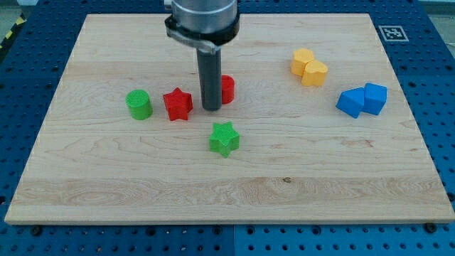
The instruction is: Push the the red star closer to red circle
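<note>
The red star (178,104) lies left of the board's middle. The red circle (227,89) lies to its right, partly hidden behind my rod. My tip (211,108) rests on the board between the two, closer to the red circle, with a small gap to the star's right side. The arm's grey body comes down from the view's top.
A green cylinder (139,104) lies left of the red star. A green star (225,138) lies below my tip. Two yellow blocks (309,67) and two blue blocks (362,100) lie at the view's right. The wooden board (234,192) sits on a blue table.
</note>
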